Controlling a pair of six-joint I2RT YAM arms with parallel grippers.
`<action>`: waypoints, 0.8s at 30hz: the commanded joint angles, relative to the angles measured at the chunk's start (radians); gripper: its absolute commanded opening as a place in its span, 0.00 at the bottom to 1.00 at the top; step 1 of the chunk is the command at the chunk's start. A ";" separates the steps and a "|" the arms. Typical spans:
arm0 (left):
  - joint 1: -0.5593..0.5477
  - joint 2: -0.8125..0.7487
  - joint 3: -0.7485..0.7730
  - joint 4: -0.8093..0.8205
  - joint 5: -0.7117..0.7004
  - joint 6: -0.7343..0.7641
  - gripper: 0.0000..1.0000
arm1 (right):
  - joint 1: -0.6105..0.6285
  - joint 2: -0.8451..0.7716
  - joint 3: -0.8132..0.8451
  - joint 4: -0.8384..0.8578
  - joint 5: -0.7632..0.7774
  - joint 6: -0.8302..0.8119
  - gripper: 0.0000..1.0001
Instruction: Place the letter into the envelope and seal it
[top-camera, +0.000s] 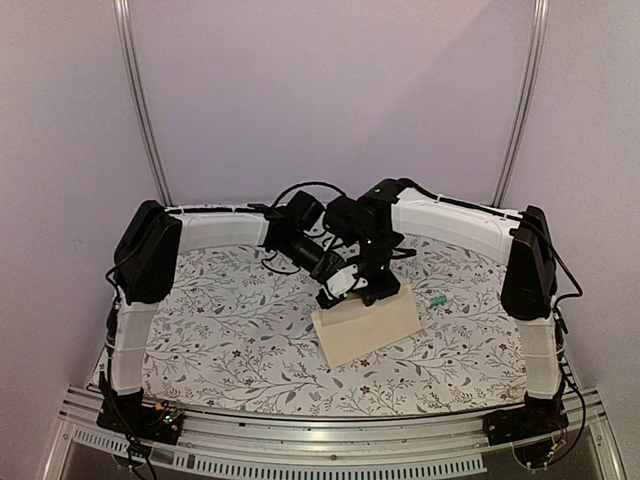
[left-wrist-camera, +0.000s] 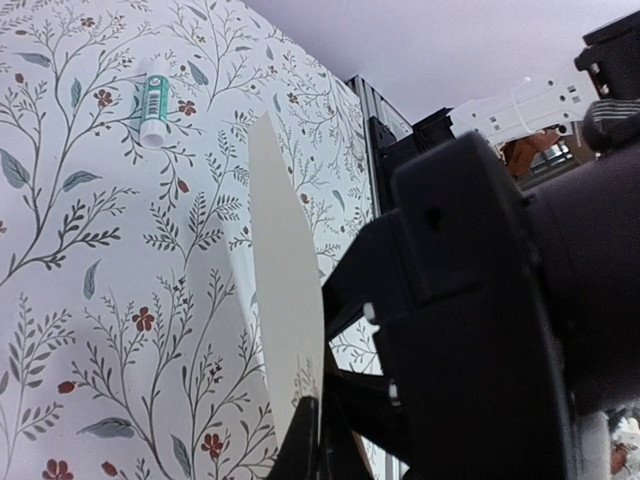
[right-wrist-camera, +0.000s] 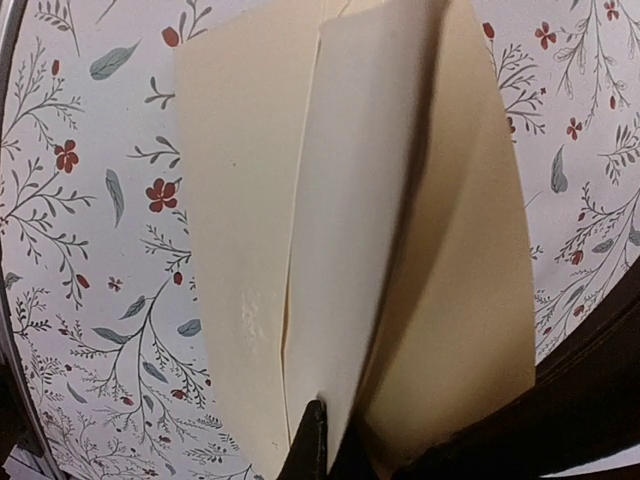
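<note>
surface: floral tablecloth (top-camera: 230, 330) | item: small green-white tube (left-wrist-camera: 152, 100) lying on it

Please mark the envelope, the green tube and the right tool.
envelope (top-camera: 370, 325): top external view, its broad cream face.
green tube (left-wrist-camera: 152, 98): left wrist view, middle of its body.
right tool (right-wrist-camera: 318, 425): right wrist view, between its fingertips, pinching the envelope.

The left arm (top-camera: 125, 345) and right arm (top-camera: 542, 350) match: white padded links between boxy black joints, and black bases bolted on the rail (top-camera: 330, 445) with thin coloured wires beside them. Black cables (top-camera: 310, 188) loop by the wrists, far from the rail. A green light (top-camera: 369, 241) glows on the right wrist. The left gripper (left-wrist-camera: 312, 445) and right gripper (right-wrist-camera: 318, 440) have black fingers
</note>
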 joint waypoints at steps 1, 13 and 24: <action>-0.014 0.013 0.004 -0.004 0.025 0.009 0.00 | 0.002 -0.042 -0.010 -0.017 0.044 0.013 0.00; -0.015 0.015 0.000 0.004 0.033 -0.004 0.00 | 0.003 -0.075 0.059 -0.016 -0.008 0.042 0.16; -0.017 0.017 -0.001 0.011 0.033 -0.011 0.00 | 0.003 -0.059 0.049 -0.016 -0.063 0.067 0.03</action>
